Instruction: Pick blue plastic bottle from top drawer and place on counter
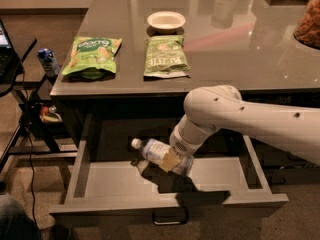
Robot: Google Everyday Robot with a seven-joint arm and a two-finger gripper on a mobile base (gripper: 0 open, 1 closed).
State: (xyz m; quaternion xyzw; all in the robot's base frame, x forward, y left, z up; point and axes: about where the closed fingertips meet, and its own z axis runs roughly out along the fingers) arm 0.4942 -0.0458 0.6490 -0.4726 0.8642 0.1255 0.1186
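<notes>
The blue plastic bottle (153, 150) lies tilted over the middle of the open top drawer (102, 182), its white cap toward the back left and its body running down to the right, with a dark shadow on the drawer floor just beneath it. The gripper (172, 160) is at the bottle's lower end, and a tan finger pad (169, 160) lies across the clear plastic. The claw appears closed around the bottle, though the wrist hides much of the grasp. The bottle seems to sit slightly clear of the drawer floor, but this angle does not settle it. The white arm (250, 121) reaches in from the right edge, crossing above the drawer's right side. A small metal handle (170, 217) sits on the drawer's front panel. Above, on the counter (230, 54), two green snack bags lie side by side near the front edge, the left bag (92, 57) and the right bag (166, 56), with a white bowl (166, 20) just behind the right one. A small dark-blue can (48, 62) stands off to the left, beside the counter.
</notes>
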